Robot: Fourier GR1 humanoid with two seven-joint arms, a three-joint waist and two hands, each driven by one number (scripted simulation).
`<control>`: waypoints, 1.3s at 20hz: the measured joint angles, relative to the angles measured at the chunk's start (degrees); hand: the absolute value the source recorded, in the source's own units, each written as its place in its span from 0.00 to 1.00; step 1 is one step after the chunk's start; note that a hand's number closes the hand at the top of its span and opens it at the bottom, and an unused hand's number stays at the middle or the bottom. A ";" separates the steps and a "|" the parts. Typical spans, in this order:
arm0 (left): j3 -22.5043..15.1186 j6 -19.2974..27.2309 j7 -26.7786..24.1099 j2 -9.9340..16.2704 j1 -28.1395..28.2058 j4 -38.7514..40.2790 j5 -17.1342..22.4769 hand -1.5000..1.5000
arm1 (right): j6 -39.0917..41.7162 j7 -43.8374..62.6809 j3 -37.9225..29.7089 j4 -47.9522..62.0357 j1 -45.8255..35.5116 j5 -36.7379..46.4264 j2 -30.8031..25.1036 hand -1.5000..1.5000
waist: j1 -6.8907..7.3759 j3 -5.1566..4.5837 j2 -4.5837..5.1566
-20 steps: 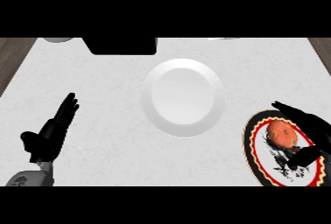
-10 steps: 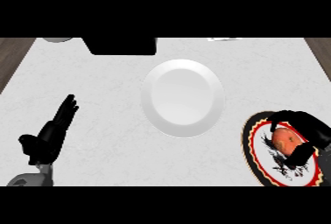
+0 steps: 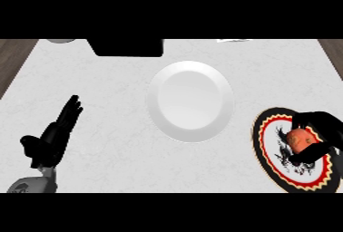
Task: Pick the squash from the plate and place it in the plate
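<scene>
— Where's the squash [image 3: 299, 137]?

— On the patterned plate [image 3: 269, 149] at the right edge of the counter [image 3: 120, 118], with the right hand [image 3: 317, 136] curled round it, fingers and thumb closing on both sides.

— And the goal?

— The white plate [image 3: 191, 100], mid-counter, up and to the left of that hand (so the carry should run leftward and away from the robot).

— The left hand [image 3: 52, 138]?

— Resting open at the left, fingers straight, well apart from both plates; the right is plainly the nearer one

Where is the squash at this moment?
In the head view the squash sits at the right, on the patterned plate, with the right hand curled round it; the white plate lies to its left.
</scene>
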 measured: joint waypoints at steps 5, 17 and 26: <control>-0.55 0.72 -0.71 -1.23 0.36 0.43 -1.32 0.50 | -6.79 -0.76 -3.57 1.05 -1.19 -0.23 -0.37 1.00 | -0.28 0.36 0.15; 0.70 -0.11 0.04 -1.17 3.02 -2.48 -1.62 0.50 | -0.69 2.47 -9.92 -28.07 7.30 -9.32 -3.14 1.00 | -1.15 0.41 -0.13; 0.98 0.27 1.49 -2.32 0.36 -1.78 -2.65 0.50 | 0.53 10.53 -11.43 -45.96 7.18 -12.99 1.32 1.00 | -0.90 0.43 0.02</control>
